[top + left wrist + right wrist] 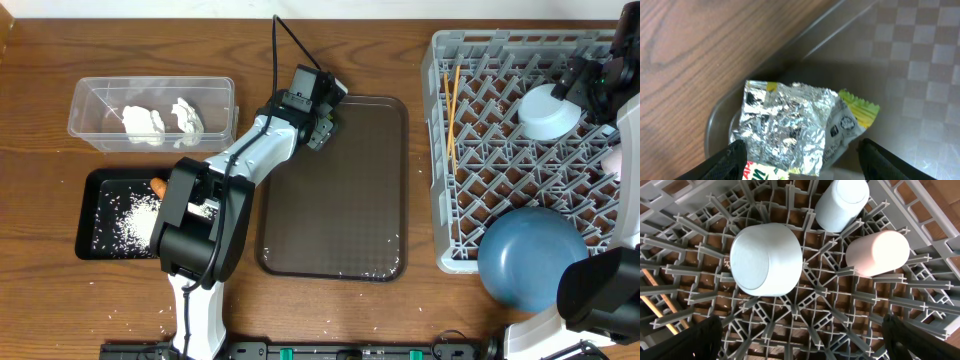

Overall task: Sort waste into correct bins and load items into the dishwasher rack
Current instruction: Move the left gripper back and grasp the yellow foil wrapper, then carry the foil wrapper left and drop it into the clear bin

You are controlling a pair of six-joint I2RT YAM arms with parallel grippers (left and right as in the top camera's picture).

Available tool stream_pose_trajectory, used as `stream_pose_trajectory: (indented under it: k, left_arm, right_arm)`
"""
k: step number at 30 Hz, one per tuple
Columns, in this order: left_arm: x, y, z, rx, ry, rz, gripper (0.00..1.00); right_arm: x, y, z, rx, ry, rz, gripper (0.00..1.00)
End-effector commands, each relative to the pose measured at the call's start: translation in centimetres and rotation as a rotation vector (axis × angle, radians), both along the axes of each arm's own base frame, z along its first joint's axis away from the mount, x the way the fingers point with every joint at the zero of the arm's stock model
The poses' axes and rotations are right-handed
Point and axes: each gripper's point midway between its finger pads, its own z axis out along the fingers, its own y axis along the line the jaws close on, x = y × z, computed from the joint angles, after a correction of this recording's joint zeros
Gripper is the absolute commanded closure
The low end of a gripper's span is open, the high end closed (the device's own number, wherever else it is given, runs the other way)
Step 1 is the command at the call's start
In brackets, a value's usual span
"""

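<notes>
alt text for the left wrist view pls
A crumpled silver foil snack wrapper with a yellow-green edge lies in a corner of the flat brown checker-textured tray, between the open dark fingers of the left end effector. The wooden tabletop fills the upper left.

A flat brown tray [350,190] lies in the middle of the wooden surface [120,40], long side running near to far. It is rectangular with rounded corners and a low raised rim. From the left wrist, the tray [920,60] floor shows a fine checked texture, and the grainy surface [700,45] borders its rim. A thin black cable [275,50] crosses the far surface, just left of the tray's far-left corner
</notes>
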Motion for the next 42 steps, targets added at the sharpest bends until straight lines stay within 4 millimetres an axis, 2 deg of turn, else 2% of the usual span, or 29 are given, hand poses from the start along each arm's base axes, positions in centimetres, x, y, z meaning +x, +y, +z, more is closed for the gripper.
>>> stream_pose_trajectory:
  k: [1,4,13,19,23,24,30,32,36,39,42]
  left_arm:
    - [-0.3,-0.6,-0.9,-0.018,0.023,-0.035,0.29]
    - [-0.4,-0.8,-0.9,-0.030,0.028,-0.041,0.40]
    - [-0.5,-0.8,-1.1,-0.028,0.033,-0.041,0.40]
    - [-0.7,-0.7,-2.5,-0.019,0.057,-0.040,0.40]
    - [-0.2,-0.9,-2.2,-0.030,0.031,-0.039,0.41]
    - [-0.1,-1.0,-2.1,-0.035,0.027,-0.035,0.44]
    - [-0.3,-1.6,-2.0,-0.036,0.025,-0.046,0.93]
    - [-0.5,-2.0,-1.8,-0.036,0.024,-0.056,0.94]
    - [-1.2,-3.4,0.7,-0.048,-0.004,-0.086,0.94]
    - [-1.1,-3.9,5.1,-0.061,-0.088,-0.084,0.94]
    - [0.4,-1.6,11.0,-0.048,-0.253,0.061,0.94]
  right_arm:
    - [0.1,-0.2,0.8,-0.005,-0.022,-0.011,0.01]
    - [0.1,-0.2,0.8,-0.005,-0.022,-0.011,0.01]
    - [0.1,-0.2,0.8,-0.005,-0.022,-0.011,0.01]
    - [0.1,-0.2,0.8,-0.005,-0.022,-0.011,0.01]
    - [0.1,-0.2,0.8,-0.005,-0.022,-0.011,0.01]
    - [0.1,-0.2,0.8,-0.005,-0.022,-0.011,0.01]
    - [0.1,-0.2,0.8,-0.005,-0.022,-0.011,0.01]
    - [0.1,-0.2,0.8,-0.005,-0.022,-0.011,0.01]
    - [0.1,-0.2,0.8,-0.005,-0.022,-0.011,0.01]
    - [0.1,-0.2,0.8,-0.005,-0.022,-0.011,0.01]
    - [0.1,-0.2,0.8,-0.005,-0.022,-0.011,0.01]
